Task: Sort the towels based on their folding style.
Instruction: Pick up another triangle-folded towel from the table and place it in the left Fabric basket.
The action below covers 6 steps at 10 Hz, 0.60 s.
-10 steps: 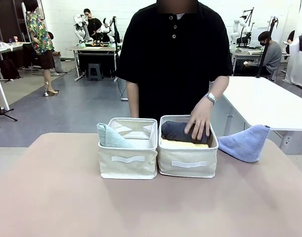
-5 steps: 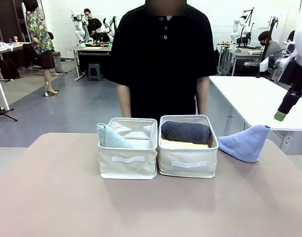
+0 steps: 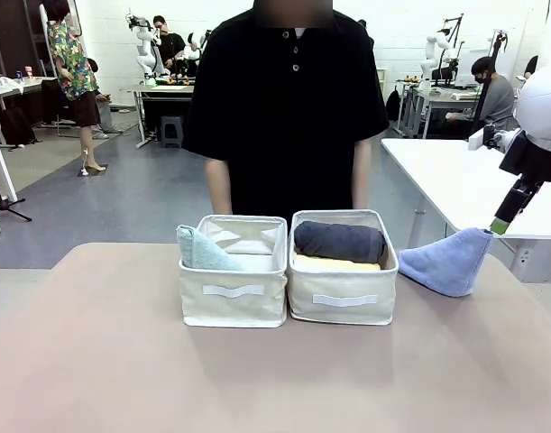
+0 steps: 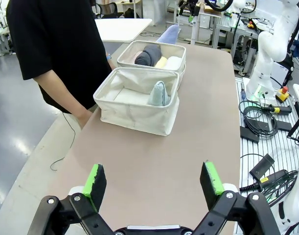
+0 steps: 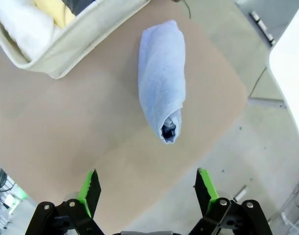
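Note:
A light blue cone-folded towel lies on the table right of the bins; the right wrist view looks down on this towel. My right gripper hangs open above it, and one green fingertip shows at the picture's right edge just above the towel's tip. A pale teal cone towel leans in the left bin. The right bin holds a dark grey roll, a yellow roll and a white roll. My left gripper is open over bare table, well short of the bins.
A person in a black shirt stands behind the bins with arms down. A white table stands at the right beyond the table's edge. Cables and a robot base lie on a slatted metal bench beside the table.
The person's hand left the dark grey roll in the right bin and drew back. My right arm came into view from the right and lowered toward the light blue towel.

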{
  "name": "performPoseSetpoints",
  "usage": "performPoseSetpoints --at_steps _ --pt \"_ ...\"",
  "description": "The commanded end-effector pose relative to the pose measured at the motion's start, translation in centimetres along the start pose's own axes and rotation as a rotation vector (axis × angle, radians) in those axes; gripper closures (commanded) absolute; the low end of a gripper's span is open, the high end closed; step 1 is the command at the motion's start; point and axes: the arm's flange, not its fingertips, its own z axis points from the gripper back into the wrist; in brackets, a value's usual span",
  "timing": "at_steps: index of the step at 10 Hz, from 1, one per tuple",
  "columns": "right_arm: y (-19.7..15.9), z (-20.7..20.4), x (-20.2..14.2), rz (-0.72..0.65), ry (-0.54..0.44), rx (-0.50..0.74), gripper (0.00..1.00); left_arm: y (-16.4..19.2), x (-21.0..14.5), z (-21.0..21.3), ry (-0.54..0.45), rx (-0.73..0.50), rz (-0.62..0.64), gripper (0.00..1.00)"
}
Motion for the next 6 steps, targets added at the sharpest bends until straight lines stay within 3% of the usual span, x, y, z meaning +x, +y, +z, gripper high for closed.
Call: performPoseSetpoints --at_steps 1,4,6 --pt "0.3 0.7 -0.1 0.016 0.005 -0.011 0.00 0.0 0.1 0.1 -0.019 0.006 -0.017 0.00" --pt "0.4 0.6 0.3 0.008 -0.005 -0.010 0.00 0.0 0.1 0.1 -0.019 0.006 -0.017 0.00" --pt "-2.6 -2.4 0.9 0.017 -0.070 0.055 0.00 0.0 0.1 0.1 -0.019 0.006 -0.017 0.00"
